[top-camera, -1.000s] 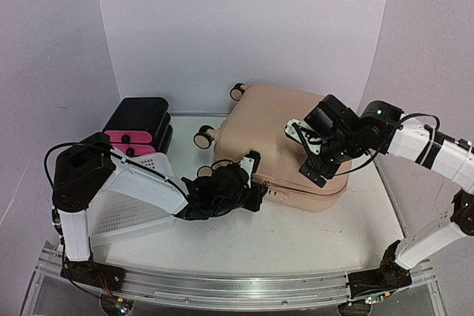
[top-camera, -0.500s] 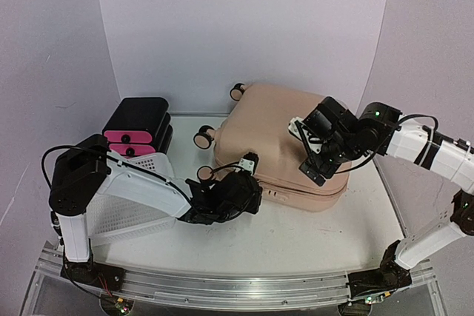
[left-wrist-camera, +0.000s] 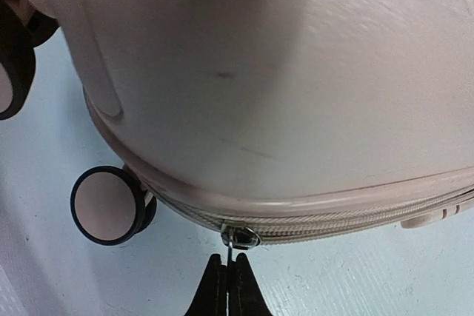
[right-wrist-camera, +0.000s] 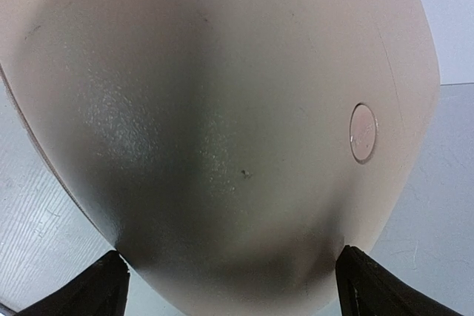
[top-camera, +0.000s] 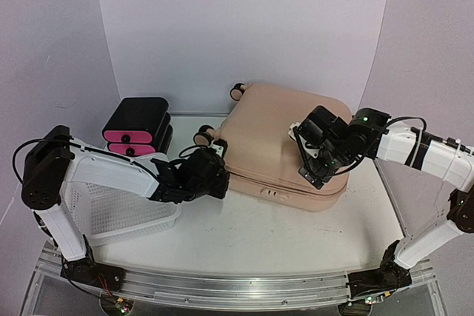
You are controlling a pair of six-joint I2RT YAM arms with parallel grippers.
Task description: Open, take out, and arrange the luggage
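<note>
— On the table (top-camera: 296, 238), largest item first: what is recorded?

— The suitcase (top-camera: 285, 142), peach-pink, hard shell. It lies flat at centre-right, toward the back wall, with its wheels pointing left and rearward. The two halves lie together along the seam.

— Next in size?

— A white mesh basket (top-camera: 122, 212) at the near left, partly under the left arm. Behind it is a black drawer box (top-camera: 137, 125) with pink fronts. Both stand apart from the suitcase.

— The grippers?

— Right gripper (right-wrist-camera: 229, 290): it is over the right part of the lid, fingers spread wide with nothing between them. A round badge (right-wrist-camera: 363, 132) shows on the shell ahead. Whether the tips touch the shell cannot be told. Left gripper (left-wrist-camera: 228, 290): it is at the suitcase's front-left corner, low by the table, fingers clamped together on the zip pull (left-wrist-camera: 231, 253).

— Smallest items?

— One black-rimmed wheel (left-wrist-camera: 109, 205) sits just left of the slider (left-wrist-camera: 239, 237) (the slider is at the curve of the corner). The pull runs from the slider straight down into the fingers.
</note>
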